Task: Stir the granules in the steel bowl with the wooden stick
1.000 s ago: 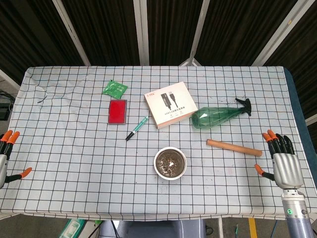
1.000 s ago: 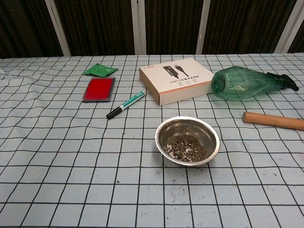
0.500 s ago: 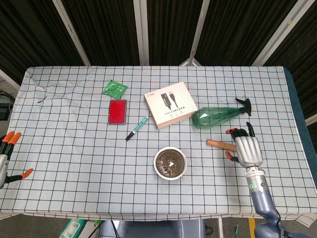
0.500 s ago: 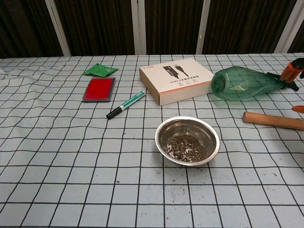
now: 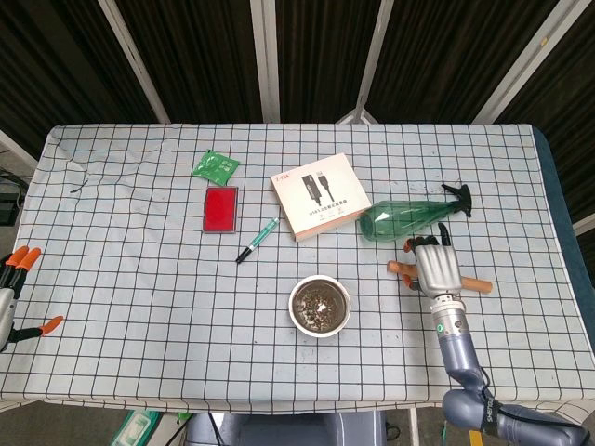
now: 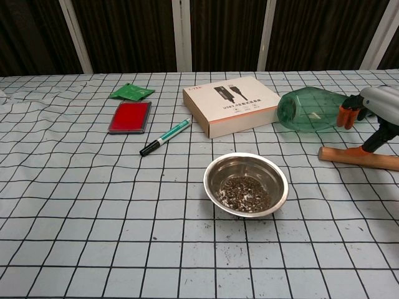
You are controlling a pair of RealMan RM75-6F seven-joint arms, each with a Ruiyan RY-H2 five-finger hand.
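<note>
Right hand (image 5: 437, 268) poised over wooden stick (image 6: 358, 158), fingers spread, nothing gripped; likely lining up for pickup. Stick flat on checked tablecloth (image 5: 139, 279), right of steel bowl (image 6: 246, 184) holding granules (image 6: 244, 192). Left hand (image 5: 7, 302) idle at table edge, fingers apart, holding nothing.

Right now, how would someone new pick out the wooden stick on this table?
Start at the steel bowl near the table's front middle and look toward the robot's right, just in front of the green spray bottle. The wooden stick lies flat there under the right hand: the only plain, bare-wood rod, thicker than the green pen.
</note>
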